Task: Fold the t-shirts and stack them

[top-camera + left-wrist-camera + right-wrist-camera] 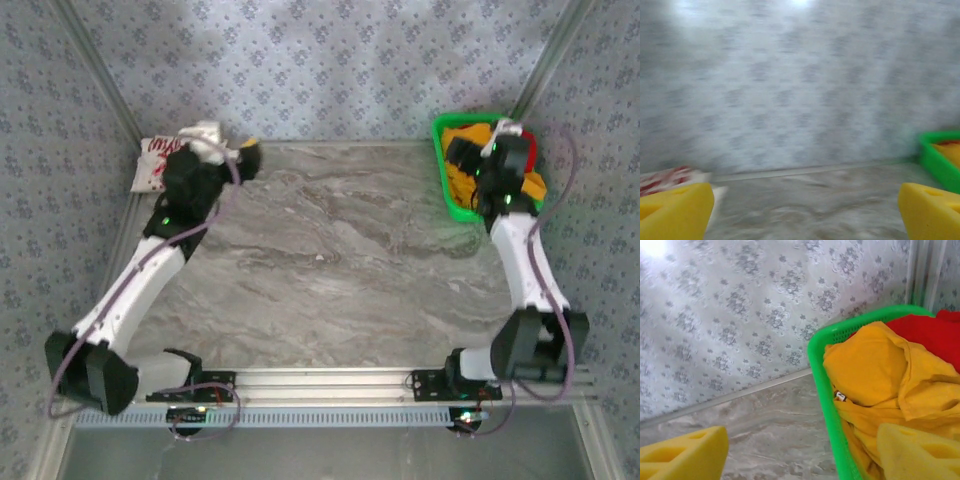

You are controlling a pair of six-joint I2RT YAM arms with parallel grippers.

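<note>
Jaws released on both left gripper [804, 212] and right gripper [802, 452]. The right looks high above the green basket [821, 380], probably best centred over the yellow-orange t-shirt [870, 365] before pinching.

Folded t-shirt [155, 165]: on the counter [340, 260], just left of the left tool [805, 215].
Basket [822, 385]: on the counter, far right of that tool; the right tool [800, 455] is high above it.
Heaped t-shirts [875, 365]: in the basket, ahead of the right tool.
</note>
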